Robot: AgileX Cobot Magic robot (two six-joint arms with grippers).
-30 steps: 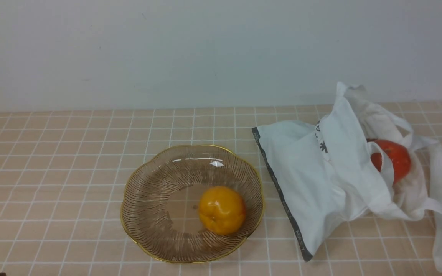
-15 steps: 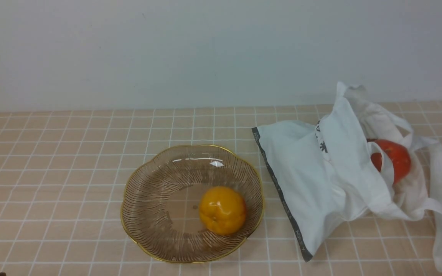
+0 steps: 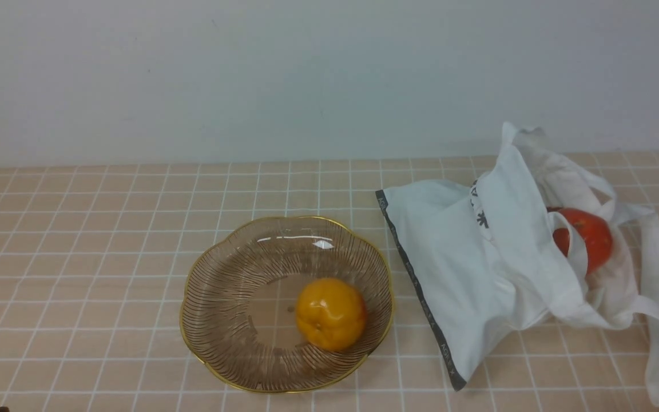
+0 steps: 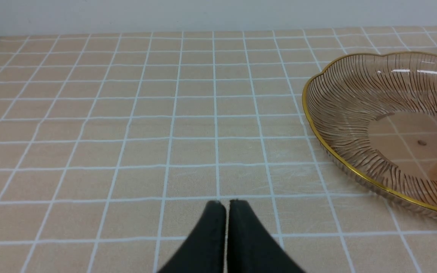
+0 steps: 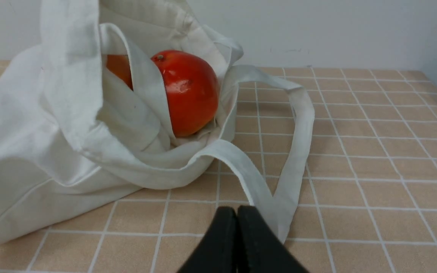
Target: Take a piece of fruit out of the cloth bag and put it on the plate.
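The orange-yellow piece of fruit [image 3: 330, 313] lies in the ribbed, gold-rimmed glass plate [image 3: 221, 286], towards its right side. The plate also shows in the left wrist view [image 4: 340, 102]. The white cloth bag [image 3: 478, 269] lies on its side to the right of the plate, its mouth facing right. It also shows in the right wrist view [image 5: 32, 144]. My left gripper [image 4: 226, 203] is shut and empty over the tiles, left of the plate. My right gripper [image 5: 236, 209] is shut and empty, beside the bag's strap [image 5: 298, 151]. Neither gripper shows in the front view.
A red-orange tomato-like fruit [image 3: 590, 237] sits in the bag's mouth, also showing in the right wrist view [image 5: 190, 91]. The bag's long straps [image 3: 658, 320] trail to the table's right front. A white wall stands behind the tiled table [image 3: 78, 257].
The fruit has turned very slightly in the plate. Nothing else has visibly moved.
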